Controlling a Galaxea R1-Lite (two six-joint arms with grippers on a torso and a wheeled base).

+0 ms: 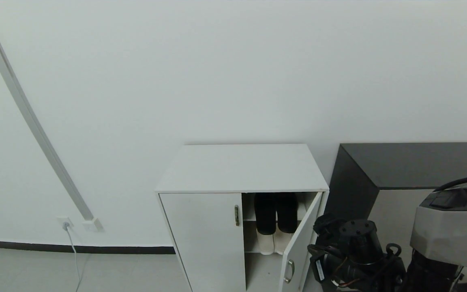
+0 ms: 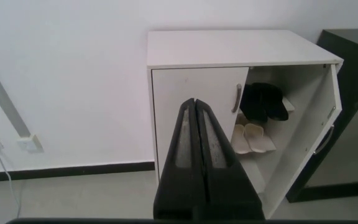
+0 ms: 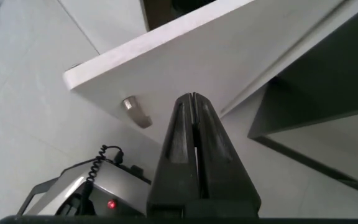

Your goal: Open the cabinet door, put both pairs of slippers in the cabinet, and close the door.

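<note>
We see the cabinet [image 1: 237,168] in smooth, matt white board, its door handle [image 1: 236,215] in dull metal. The black slippers [image 1: 276,213] look matt, the pale slippers [image 2: 252,138] smooth. The floor [image 3: 17,124] tiles carry a soft sheen. The left end effector [image 2: 195,104] and right end effector [image 3: 193,99] are matt black plastic.

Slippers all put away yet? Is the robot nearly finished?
Nearly. Done: the right cabinet door is open, and the black slippers sit on the upper shelf, with the white slippers on the shelf below. In hand: the right tool, shut and empty, is close to the open door's outer face near its handle. Left: shutting that door.
</note>
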